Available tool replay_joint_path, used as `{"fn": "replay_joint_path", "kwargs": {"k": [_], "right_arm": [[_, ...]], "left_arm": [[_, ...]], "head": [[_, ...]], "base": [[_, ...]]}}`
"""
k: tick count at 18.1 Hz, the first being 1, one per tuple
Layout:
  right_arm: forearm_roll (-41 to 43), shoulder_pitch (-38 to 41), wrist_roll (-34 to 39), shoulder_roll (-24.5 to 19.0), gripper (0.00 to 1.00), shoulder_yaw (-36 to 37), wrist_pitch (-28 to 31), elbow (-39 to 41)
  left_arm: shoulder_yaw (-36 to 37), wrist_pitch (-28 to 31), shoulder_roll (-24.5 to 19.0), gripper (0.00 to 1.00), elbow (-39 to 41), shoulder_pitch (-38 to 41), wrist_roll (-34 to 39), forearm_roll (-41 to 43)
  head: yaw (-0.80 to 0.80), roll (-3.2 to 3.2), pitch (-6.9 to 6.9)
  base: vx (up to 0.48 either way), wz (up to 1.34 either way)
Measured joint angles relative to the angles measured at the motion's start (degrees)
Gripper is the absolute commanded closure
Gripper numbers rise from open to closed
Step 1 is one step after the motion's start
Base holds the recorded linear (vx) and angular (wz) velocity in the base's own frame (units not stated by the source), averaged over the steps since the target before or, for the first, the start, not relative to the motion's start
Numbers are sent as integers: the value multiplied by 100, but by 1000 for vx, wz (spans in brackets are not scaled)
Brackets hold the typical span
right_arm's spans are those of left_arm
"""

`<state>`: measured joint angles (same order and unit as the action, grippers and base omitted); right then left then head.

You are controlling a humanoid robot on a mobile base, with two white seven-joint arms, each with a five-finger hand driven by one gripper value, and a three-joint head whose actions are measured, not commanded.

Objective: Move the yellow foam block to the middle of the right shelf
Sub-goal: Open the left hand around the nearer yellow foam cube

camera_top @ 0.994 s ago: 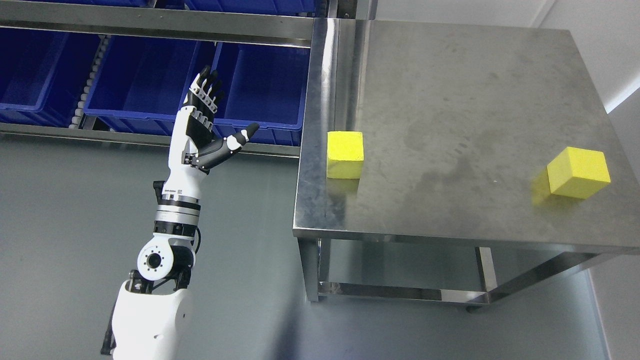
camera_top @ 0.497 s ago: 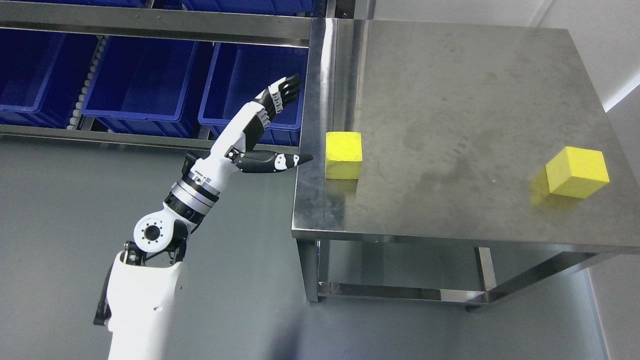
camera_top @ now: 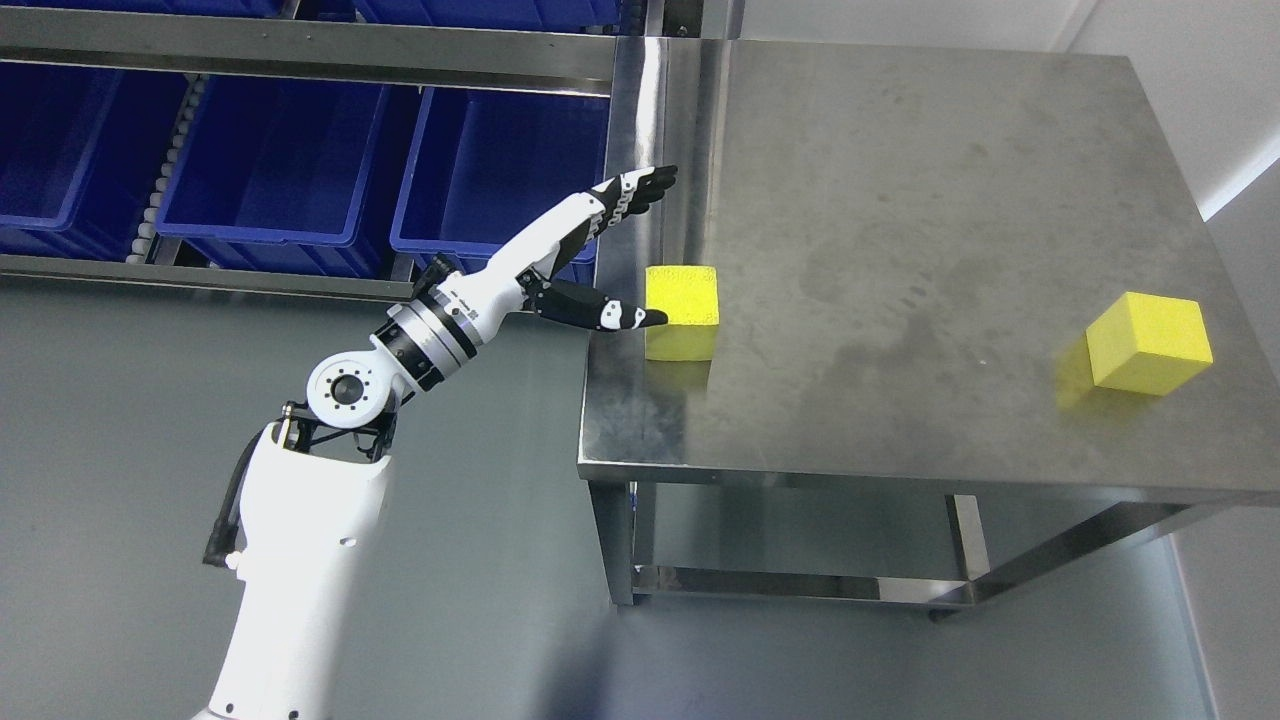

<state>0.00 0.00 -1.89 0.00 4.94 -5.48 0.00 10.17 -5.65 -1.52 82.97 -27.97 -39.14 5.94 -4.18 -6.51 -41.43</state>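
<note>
Fingers (camera_top: 640,188) spread apart, left hand (camera_top: 590,255) outstretched beside the yellow foam block (camera_top: 682,312).

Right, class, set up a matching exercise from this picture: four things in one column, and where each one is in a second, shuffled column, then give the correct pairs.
Things:
1. left hand
2. nearer yellow block
3. other yellow block
4. blue bins

Places:
A. near the right edge of the steel table
B. on the rack at upper left
C. fingers spread, reaching over the table's left edge
D. near the table's left edge, by the thumb tip

Pairs: 1-C, 2-D, 3-A, 4-B
</note>
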Motion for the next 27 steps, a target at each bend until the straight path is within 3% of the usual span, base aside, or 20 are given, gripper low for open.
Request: {"fn": "replay_joint_path", "kwargs": {"k": [12,23,25,27], "right_arm": [[0,0,4,0,0,0,-5,0],[0,0,6,0,0,0,-8,0],[0,0,1,0,0,-1,-6,0],[0,0,0,0,0,-1,0,0]], "left_arm": [[720,38,55,0,-850,-385,-354,166],[694,-53,75,0,-1043,-357,-739,140],[704,-55,87,7,-1066,-368,-739,139],[720,-56,99,23,-1093,-380,-715,131]], "head": [[0,0,0],[0,0,0],[0,0,0],[0,0,0]], "base": [[3,0],[0,-4],[0,0],[0,0]]}}
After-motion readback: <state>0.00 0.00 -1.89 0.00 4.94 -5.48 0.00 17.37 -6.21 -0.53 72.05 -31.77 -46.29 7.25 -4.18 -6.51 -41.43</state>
